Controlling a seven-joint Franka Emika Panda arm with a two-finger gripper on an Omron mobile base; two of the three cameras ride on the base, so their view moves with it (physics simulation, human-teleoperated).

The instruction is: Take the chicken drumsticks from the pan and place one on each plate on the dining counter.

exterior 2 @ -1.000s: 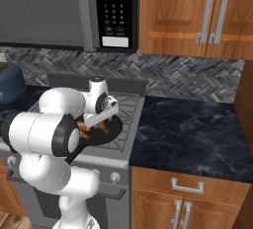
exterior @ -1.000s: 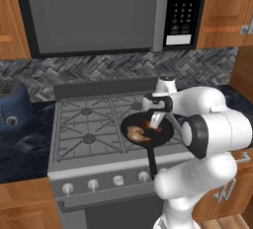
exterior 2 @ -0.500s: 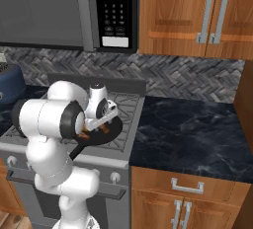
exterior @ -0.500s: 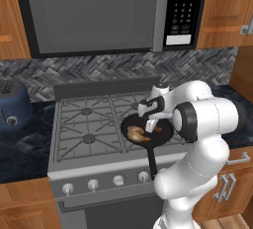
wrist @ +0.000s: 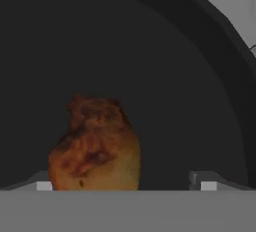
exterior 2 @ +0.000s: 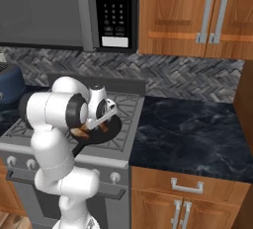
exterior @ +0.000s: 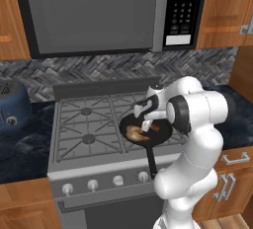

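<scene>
Fingertips of my end effector [wrist: 122, 186] stand spread as wide as they go, one tip at each lower corner of the hand view, with nothing clamped between them. A chicken drumstick [wrist: 95, 148] sits in that gap, nearer the left tip, lumpy and golden-brown with darker patches on top; I cannot tell whether either tip touches it. It lies on the black floor of the pan [wrist: 165, 76], whose curved rim sweeps across the upper right, with a bit of grey stove grate past it.

From the left base view, my end effector [exterior: 146, 118] hangs low over the pan [exterior: 163, 133], pointing down into it. Golden meat [exterior: 138, 133] lies in the pan's left half and a darker brown piece shows just beside my fingers; I cannot tell the two drumsticks apart cleanly there. The pan rests on the front right burner of the stove [exterior: 86, 127], its straight handle running toward the stove's front edge.

From the right base view, my end effector [exterior 2: 95, 123] dips into the pan [exterior 2: 112, 128], with brown meat just under it. A dark marbled countertop [exterior 2: 192, 129] lies right of the stove, a microwave [exterior 2: 64, 11] hangs above, and a blue pot [exterior: 11, 105] stands to the left.
</scene>
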